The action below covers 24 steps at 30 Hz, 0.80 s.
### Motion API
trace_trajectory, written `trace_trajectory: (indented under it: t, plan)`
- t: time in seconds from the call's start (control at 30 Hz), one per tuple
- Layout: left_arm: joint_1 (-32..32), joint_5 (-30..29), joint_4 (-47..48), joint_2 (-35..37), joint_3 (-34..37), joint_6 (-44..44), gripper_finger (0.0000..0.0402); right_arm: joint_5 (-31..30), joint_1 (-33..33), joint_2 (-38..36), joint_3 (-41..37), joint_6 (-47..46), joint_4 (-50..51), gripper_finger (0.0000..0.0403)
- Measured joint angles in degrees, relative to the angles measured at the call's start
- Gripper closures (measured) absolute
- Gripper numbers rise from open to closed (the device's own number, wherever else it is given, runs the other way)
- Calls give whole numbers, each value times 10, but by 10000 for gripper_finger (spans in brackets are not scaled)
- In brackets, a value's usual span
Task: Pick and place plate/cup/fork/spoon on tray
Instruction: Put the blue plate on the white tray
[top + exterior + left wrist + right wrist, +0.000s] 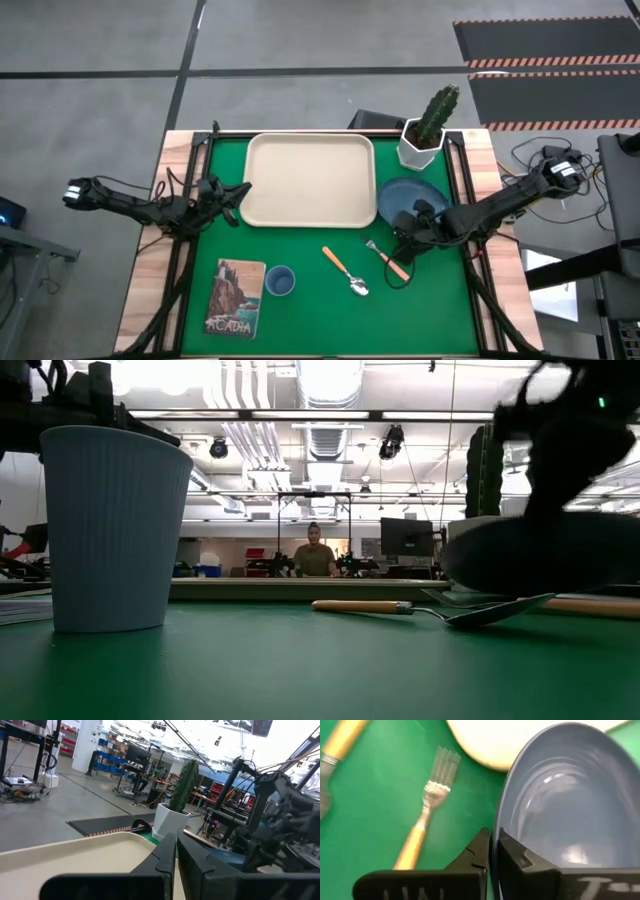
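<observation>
The dark blue plate (pixel 410 197) is held above the green mat just right of the cream tray (pixel 310 180). My right gripper (pixel 405 228) is at the plate's near rim, shut on it; the plate also shows in the right wrist view (pixel 565 810). The fork (pixel 388 258) and the spoon (pixel 345 272) lie on the mat near the plate's near side. The light-blue cup (pixel 279 282) stands upright at the near left and looms large in the low view (pixel 112 530). My left gripper (pixel 236 196) is shut and empty at the tray's left edge. My right gripper pinches the plate's near rim (pixel 496 851) between its two fingers, one on the inner side of the rim and one on the outer. The fingers come from the table's right side. The plate is clear of the mat.
A white hexagonal pot with a cactus (pixel 425 130) stands at the far right, close behind the plate. A book (pixel 235 297) lies at the near left beside the cup. A person (pixel 316 556) sits in the room beyond the table.
</observation>
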<state>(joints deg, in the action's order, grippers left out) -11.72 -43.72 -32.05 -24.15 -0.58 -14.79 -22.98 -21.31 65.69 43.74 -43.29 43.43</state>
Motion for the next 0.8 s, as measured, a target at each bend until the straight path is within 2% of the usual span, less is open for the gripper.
trace_trajectory:
  t: [0.17, 0.4, 0.53, 0.8]
  plan:
    - [0, 0, 0, -1, 0, -1, 402, -9, -12, 1, 47, 15, 5, 392]
    - [0, 0, 0, -1, 0, 0, 402, -54, -14, 31, 83, 67, -8, 391]
    - [0, 0, 0, -2, 0, 1, 402, -70, -14, 69, 94, 109, -59, 393]
    - [0, 0, 0, -4, 0, 1, 402, -150, -13, 190, 138, 258, -187, 394]
